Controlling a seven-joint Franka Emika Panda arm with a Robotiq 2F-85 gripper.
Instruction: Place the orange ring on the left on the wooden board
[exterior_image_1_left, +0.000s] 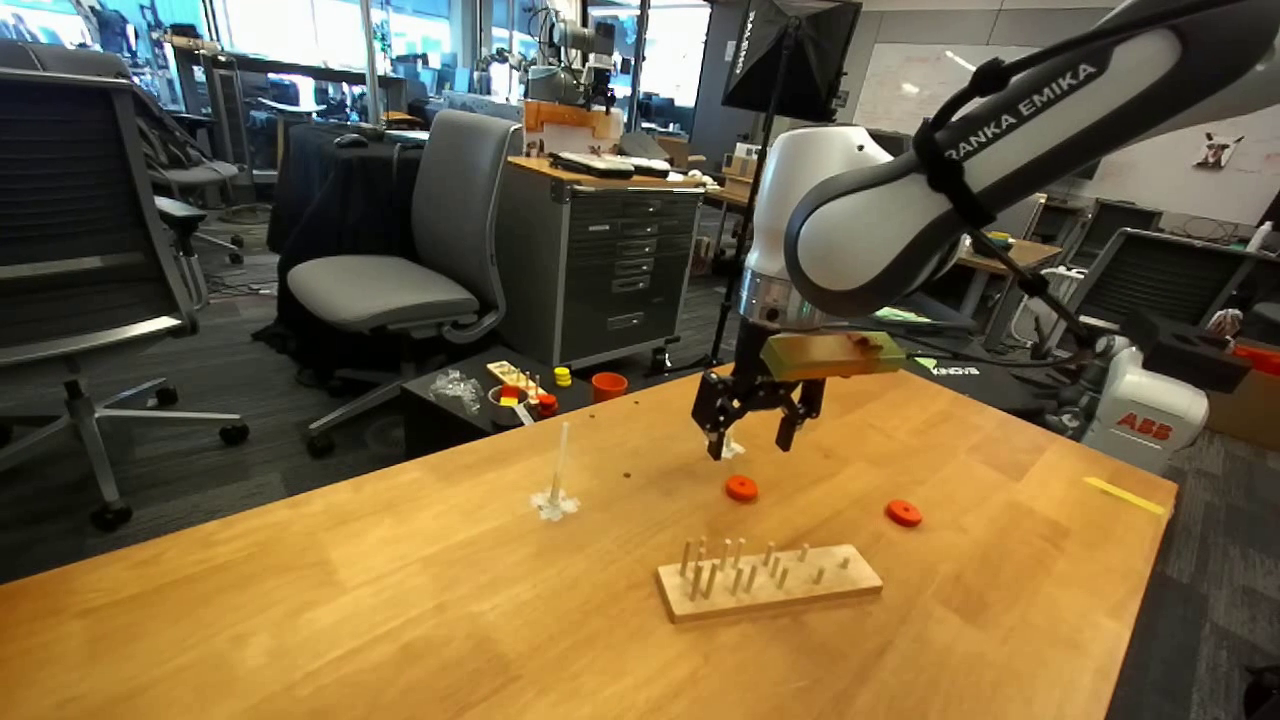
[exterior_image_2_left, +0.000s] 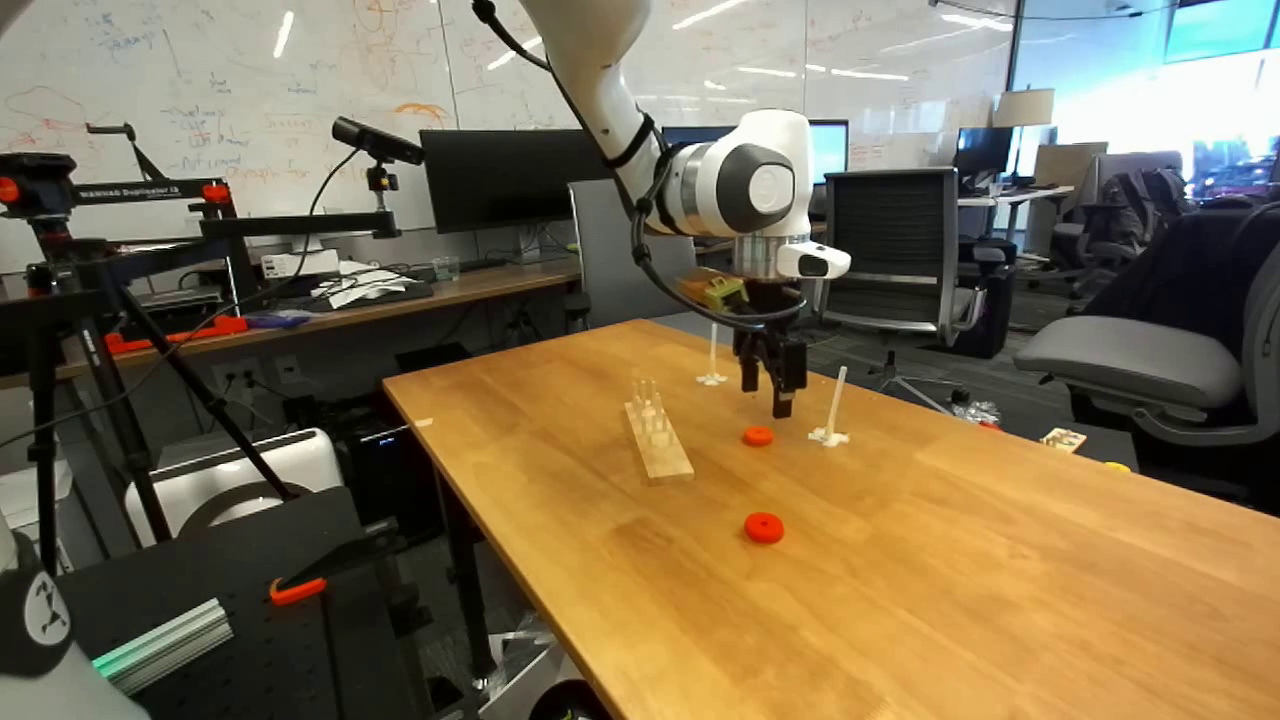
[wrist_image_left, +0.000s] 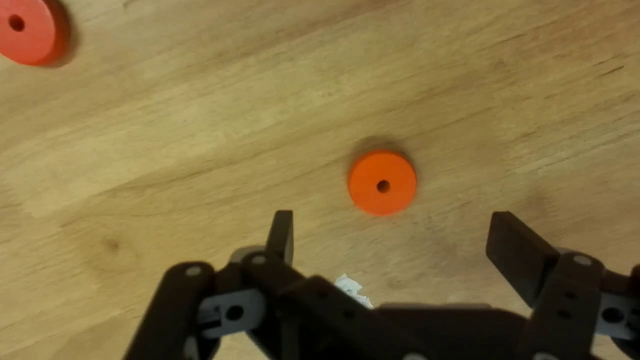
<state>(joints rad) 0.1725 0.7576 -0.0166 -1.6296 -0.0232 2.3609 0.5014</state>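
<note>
In an exterior view, the camera looks obliquely down across the table (exterior_image_1_left: 400, 620) toward a cabinet (exterior_image_1_left: 625, 265) at upper centre; in an exterior view, it looks obliquely down toward a whiteboard (exterior_image_2_left: 350, 80) along the upper frame. Both exterior views, set above table height at middle range, share the table, wooden board (exterior_image_1_left: 800, 586), gripper (exterior_image_1_left: 750, 450), orange ring (exterior_image_1_left: 741, 488) and a second ring (exterior_image_1_left: 904, 513). The wrist view faces down at close range, with the orange ring right of centre and the second ring cut by the upper-left edge.
</note>
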